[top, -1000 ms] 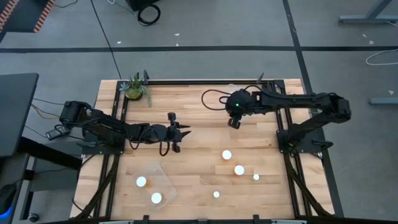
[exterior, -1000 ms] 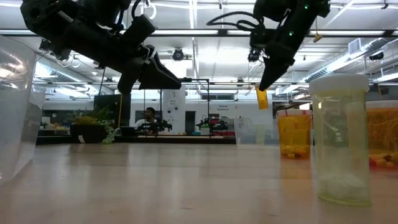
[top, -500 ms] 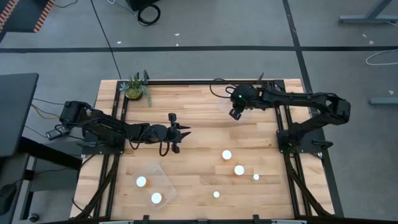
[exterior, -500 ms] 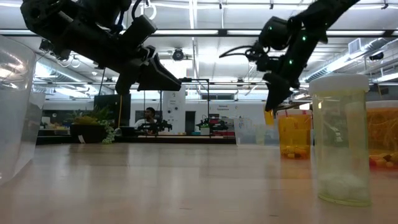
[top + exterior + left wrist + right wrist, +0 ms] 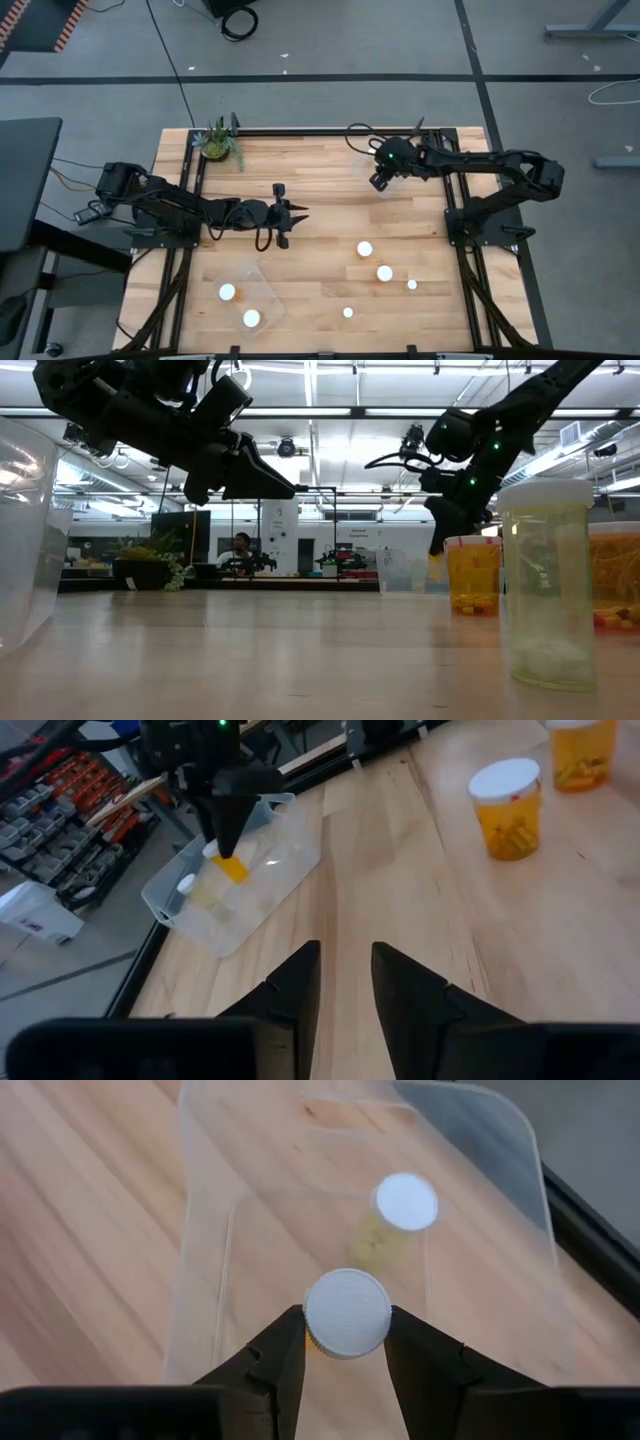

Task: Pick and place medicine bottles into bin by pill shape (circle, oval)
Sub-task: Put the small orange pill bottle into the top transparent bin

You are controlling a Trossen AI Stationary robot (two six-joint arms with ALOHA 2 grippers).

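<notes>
The right gripper [image 5: 346, 1348] is clamping the white cap of a medicine bottle [image 5: 346, 1314] between its fingers, hanging it over a clear bin [image 5: 500, 1200] at about one o'clock on the table [image 5: 320, 215], where another bottle [image 5: 405, 1202] is already standing inside. The likely risk is a release while the bottle is hanging near the bin's wall rather than its middle: it could be clipping the rim and rolling out. The right wrist view is showing the grip and the bin's contents, which the high view is hardly revealing, the clear bin being nearly invisible there. The left gripper [image 5: 343, 982], near nine o'clock of centre, is holding nothing, its jaws narrowly parted. The high view alone is showing four loose bottles [image 5: 365, 248] toward five o'clock and a second bin [image 5: 262, 288] at seven.
</notes>
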